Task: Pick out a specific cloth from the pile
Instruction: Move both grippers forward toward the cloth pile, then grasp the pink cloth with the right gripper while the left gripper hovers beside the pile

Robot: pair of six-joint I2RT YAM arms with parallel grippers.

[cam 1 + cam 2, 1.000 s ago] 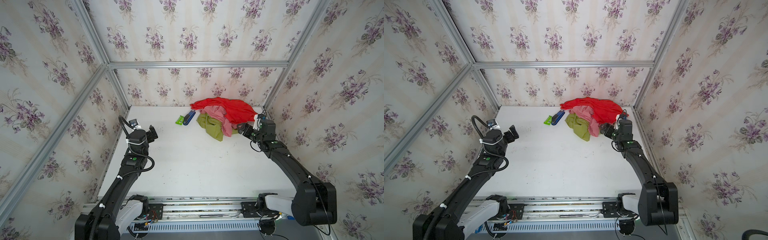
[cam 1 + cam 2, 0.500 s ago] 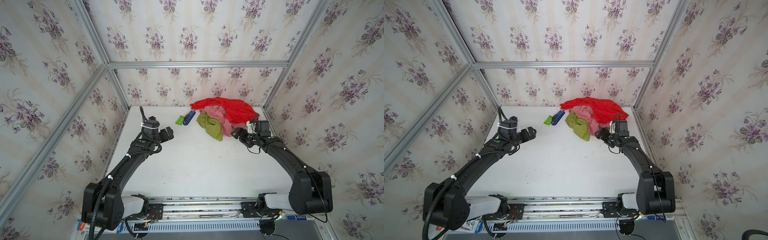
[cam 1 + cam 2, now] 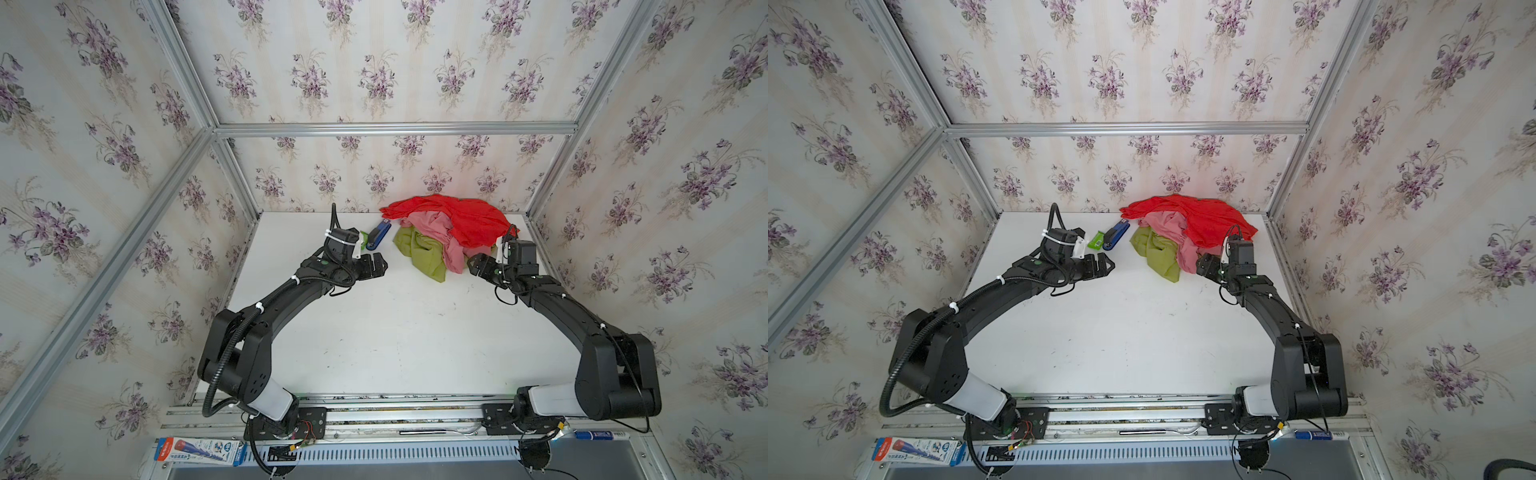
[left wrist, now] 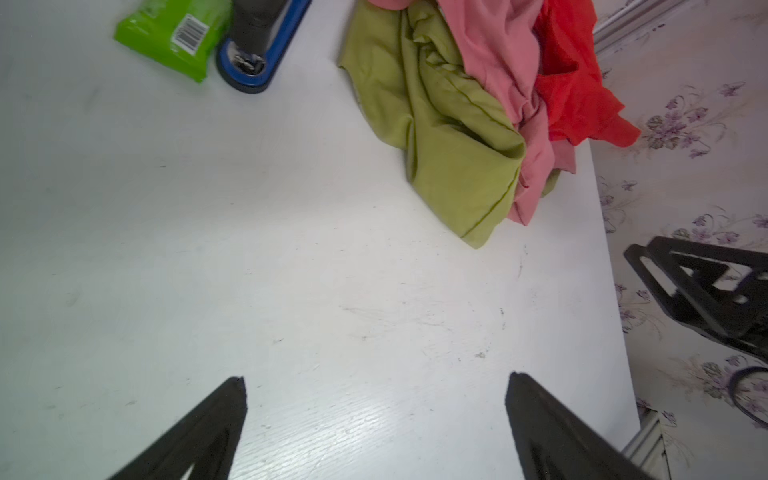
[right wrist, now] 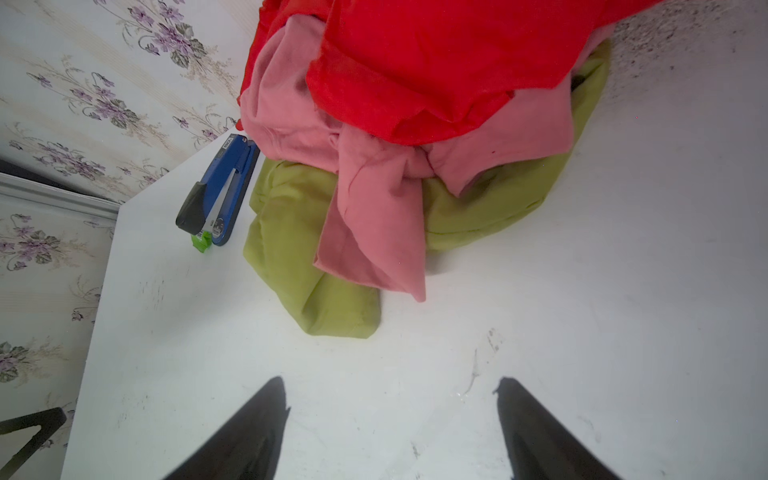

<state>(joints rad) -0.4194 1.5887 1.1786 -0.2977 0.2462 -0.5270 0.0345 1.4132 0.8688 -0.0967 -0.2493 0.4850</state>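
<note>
On the left side of the table (image 3: 395, 332), the left gripper (image 3: 381, 266) hangs wide open and empty, near the green packet (image 3: 361, 241) and blue stapler (image 3: 379, 235). Further right the pile (image 3: 451, 241) sits in the back corner, pink cloth (image 3: 436, 226) tucked between red cloth (image 3: 469, 216) and olive cloth (image 3: 422, 255). The right gripper (image 3: 474, 264) is spread open just beside it, holding nothing.

the left arm (image 3: 291, 295) and right arm (image 3: 569, 311) are matte black with white base segments (image 3: 272, 401) and white cable ties (image 3: 259, 306); a corrugated black hose (image 3: 888, 374) runs along the left arm; the left gripper (image 4: 376, 376) has black, tapered fingers (image 4: 199, 432).
</note>
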